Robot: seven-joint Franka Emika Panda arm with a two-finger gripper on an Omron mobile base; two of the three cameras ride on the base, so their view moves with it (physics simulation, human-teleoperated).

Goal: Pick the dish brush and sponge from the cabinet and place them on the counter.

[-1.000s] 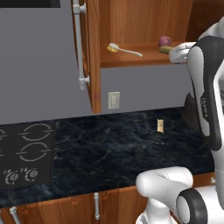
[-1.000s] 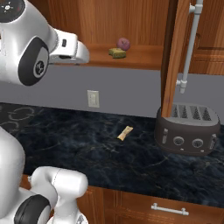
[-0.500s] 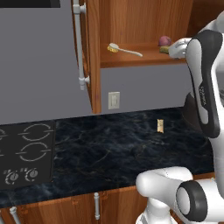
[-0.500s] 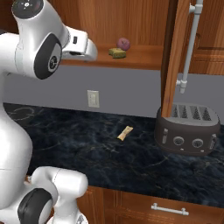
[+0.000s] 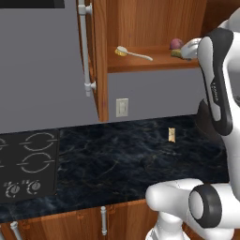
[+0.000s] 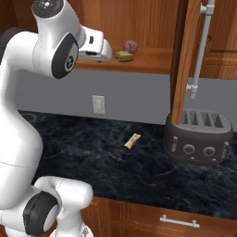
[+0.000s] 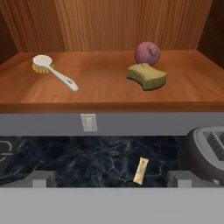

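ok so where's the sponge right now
In the hand view the sponge lies on the cabinet shelf, just before the purple-red ball, right of the dish brush.

sponge (image 5: 176, 54) in full view, toaster (image 7: 205, 153) cut by right edge, stovetop (image 5: 26, 164) cropped left

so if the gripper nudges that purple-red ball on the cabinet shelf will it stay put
Probably not: the purple-red ball looks round, so it would likely roll on the flat wooden shelf. It sits just behind the notched yellow-tan sponge, which may block it forward. It seems small and probably light.
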